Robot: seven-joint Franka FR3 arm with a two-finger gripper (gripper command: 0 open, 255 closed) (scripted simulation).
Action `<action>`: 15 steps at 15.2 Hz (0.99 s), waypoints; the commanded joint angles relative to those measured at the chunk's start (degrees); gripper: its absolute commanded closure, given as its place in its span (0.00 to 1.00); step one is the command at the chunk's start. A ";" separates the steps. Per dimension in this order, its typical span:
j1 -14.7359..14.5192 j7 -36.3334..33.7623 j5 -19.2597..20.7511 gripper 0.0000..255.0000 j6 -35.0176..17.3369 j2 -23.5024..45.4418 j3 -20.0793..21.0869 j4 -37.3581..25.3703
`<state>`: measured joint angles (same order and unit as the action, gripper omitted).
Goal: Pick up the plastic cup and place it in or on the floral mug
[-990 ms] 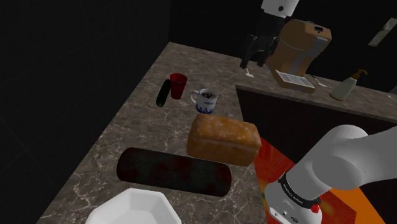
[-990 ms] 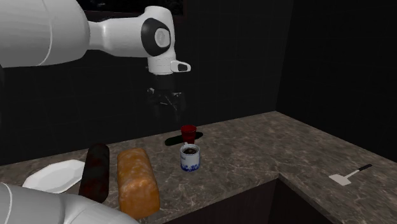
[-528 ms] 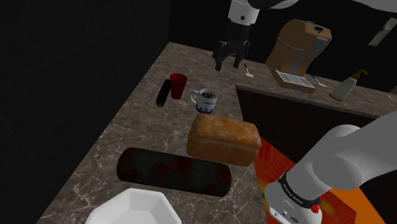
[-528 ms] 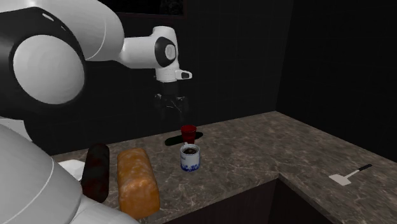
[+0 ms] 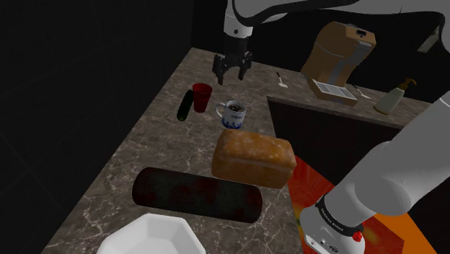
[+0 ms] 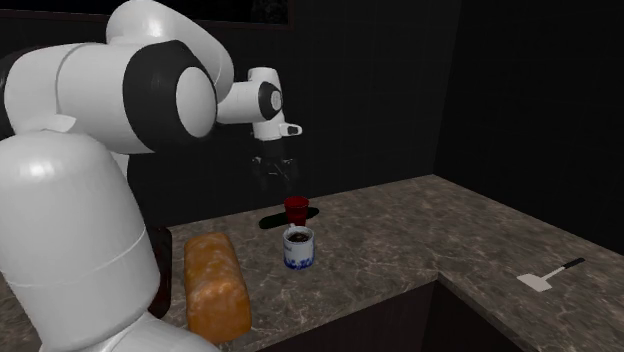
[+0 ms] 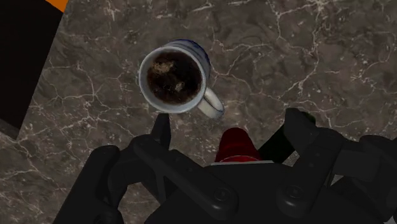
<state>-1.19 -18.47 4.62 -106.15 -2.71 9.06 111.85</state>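
Observation:
A small red cup (image 5: 202,96) stands upright on the marbled counter, beside a white mug with blue flowers (image 5: 234,112) that holds something dark. My gripper (image 5: 232,68) hangs open in the air above and just behind them, touching neither. In the second exterior view the gripper (image 6: 277,172) is over the red cup (image 6: 295,209), with the mug (image 6: 298,247) in front of it. From the wrist, the red cup (image 7: 236,145) shows far below between my parted fingers (image 7: 160,130), and the mug (image 7: 175,76) lies beyond it.
A dark green cucumber (image 5: 185,104) lies against the cup's far side. A brown bread loaf (image 5: 252,159), a long dark loaf (image 5: 196,195) and a white dish (image 5: 151,237) sit nearer the stand. A brown coffee machine (image 5: 339,61), bottle (image 5: 393,97) and spatula (image 6: 548,278) occupy the other counter.
The gripper has swung from near the coffee machine toward the shoulder view's left and come lower, now hanging over the cup and mug. It stayed open. The objects have not moved.

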 commanded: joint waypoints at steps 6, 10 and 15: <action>-1.96 -3.98 5.05 0.00 0.34 17.09 1.06 -15.14; -3.81 -5.39 7.73 0.00 2.29 27.35 0.80 -26.05; -5.74 -5.90 9.69 0.00 4.61 37.21 0.11 -37.22</action>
<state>-6.75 -24.25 14.08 -101.38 33.47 9.27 75.43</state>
